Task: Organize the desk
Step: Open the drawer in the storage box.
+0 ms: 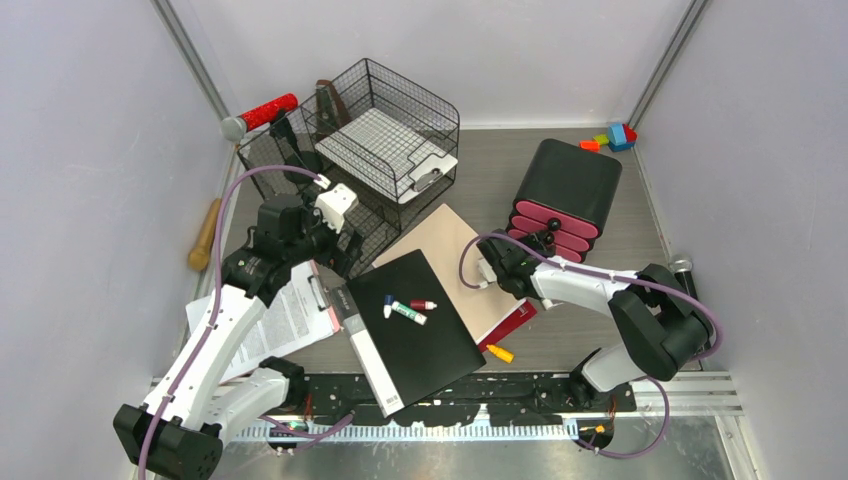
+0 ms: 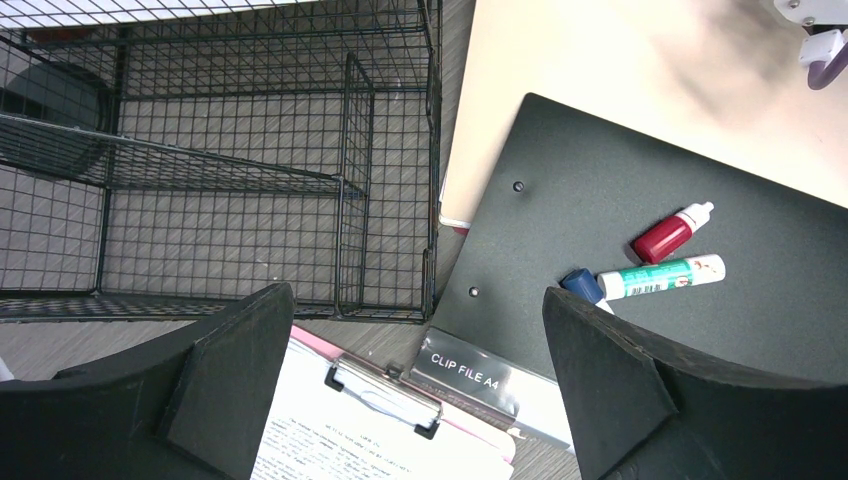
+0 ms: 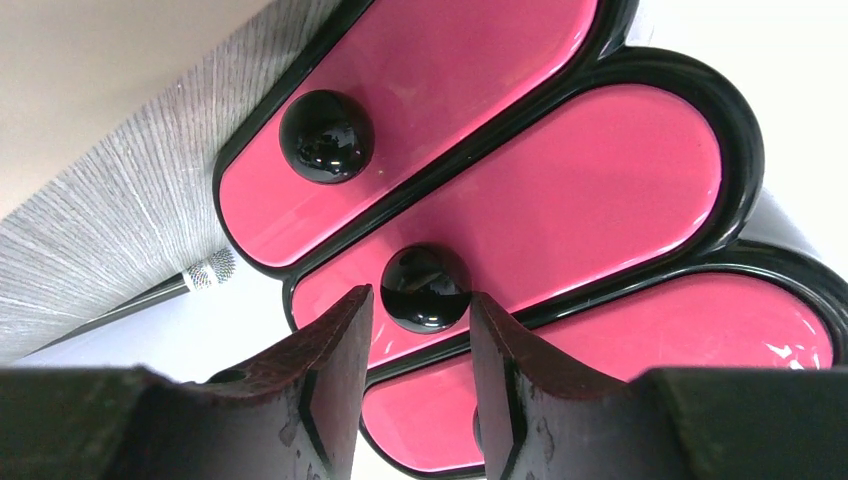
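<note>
Left pincer [image 2: 415, 300] hangs wide open and empty over the cluttered desk [image 1: 490, 160], while the right pincer [image 3: 421, 295], partly open, brackets the middle drawer's knob [image 3: 425, 288] without a sure pinch, so a pull could slip off or drag the whole drawer unit [image 1: 565, 195].

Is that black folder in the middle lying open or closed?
Closed. The black clip file lies flat with its cover down, and a red bottle and a green-labelled pen rest on top of it.
</note>
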`<action>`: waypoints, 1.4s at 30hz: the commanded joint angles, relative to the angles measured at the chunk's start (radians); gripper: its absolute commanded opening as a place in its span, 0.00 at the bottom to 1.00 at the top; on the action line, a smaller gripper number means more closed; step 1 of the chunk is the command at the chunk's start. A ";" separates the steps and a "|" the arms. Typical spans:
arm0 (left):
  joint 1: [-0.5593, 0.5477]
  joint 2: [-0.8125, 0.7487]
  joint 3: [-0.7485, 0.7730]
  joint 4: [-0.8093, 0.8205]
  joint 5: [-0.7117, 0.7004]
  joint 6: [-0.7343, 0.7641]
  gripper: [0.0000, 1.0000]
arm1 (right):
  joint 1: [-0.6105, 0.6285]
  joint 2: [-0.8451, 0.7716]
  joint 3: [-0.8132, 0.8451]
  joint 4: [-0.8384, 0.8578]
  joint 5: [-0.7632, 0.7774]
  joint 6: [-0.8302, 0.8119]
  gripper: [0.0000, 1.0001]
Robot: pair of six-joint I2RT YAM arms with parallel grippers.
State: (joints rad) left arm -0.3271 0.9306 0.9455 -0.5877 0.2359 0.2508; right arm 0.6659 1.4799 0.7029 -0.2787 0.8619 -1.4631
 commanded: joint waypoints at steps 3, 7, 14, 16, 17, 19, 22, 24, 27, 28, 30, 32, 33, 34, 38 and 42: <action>0.002 -0.014 -0.003 0.028 0.011 0.018 0.99 | 0.006 0.005 -0.004 0.017 -0.019 -0.008 0.43; 0.002 -0.014 -0.004 0.029 0.011 0.017 0.99 | 0.005 0.000 -0.004 0.016 -0.016 -0.007 0.35; 0.002 -0.018 -0.004 0.026 0.012 0.017 0.99 | 0.005 0.004 -0.003 0.016 -0.014 0.000 0.26; 0.002 -0.019 -0.004 0.026 0.011 0.018 0.99 | 0.005 0.004 -0.004 0.012 -0.015 0.007 0.22; 0.002 -0.019 -0.004 0.027 0.011 0.018 0.99 | 0.006 0.004 -0.003 0.009 -0.017 0.011 0.19; 0.002 -0.019 -0.004 0.028 0.011 0.017 0.99 | 0.005 0.000 0.001 -0.008 -0.022 0.028 0.15; 0.002 -0.016 -0.005 0.029 0.011 0.017 0.99 | 0.011 -0.013 0.004 -0.037 -0.034 0.063 0.10; 0.002 -0.016 -0.004 0.029 0.011 0.017 0.99 | 0.024 -0.024 0.005 -0.066 -0.043 0.091 0.08; 0.002 -0.015 -0.002 0.029 0.010 0.019 0.99 | 0.057 -0.038 0.015 -0.126 -0.057 0.144 0.07; 0.002 -0.015 -0.002 0.029 0.010 0.018 0.99 | 0.077 -0.042 0.021 -0.138 -0.063 0.176 0.07; 0.002 -0.015 -0.002 0.029 0.009 0.019 0.99 | 0.111 -0.043 0.028 -0.174 -0.069 0.229 0.07; 0.002 -0.016 -0.002 0.028 0.010 0.018 0.99 | 0.150 -0.043 0.029 -0.204 -0.071 0.277 0.07; 0.002 -0.016 -0.003 0.027 0.010 0.020 0.99 | 0.177 -0.041 0.026 -0.216 -0.067 0.305 0.07; 0.002 -0.015 -0.004 0.028 0.010 0.020 0.99 | 0.191 -0.040 0.025 -0.221 -0.064 0.318 0.08; 0.002 -0.013 -0.003 0.028 0.014 0.019 0.99 | 0.242 -0.027 0.017 -0.234 -0.045 0.368 0.10; 0.002 -0.015 -0.003 0.028 0.014 0.019 0.99 | 0.279 -0.028 0.016 -0.251 -0.039 0.412 0.16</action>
State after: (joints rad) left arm -0.3271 0.9306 0.9451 -0.5877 0.2359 0.2527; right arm 0.9096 1.4509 0.7105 -0.5068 0.8810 -1.1324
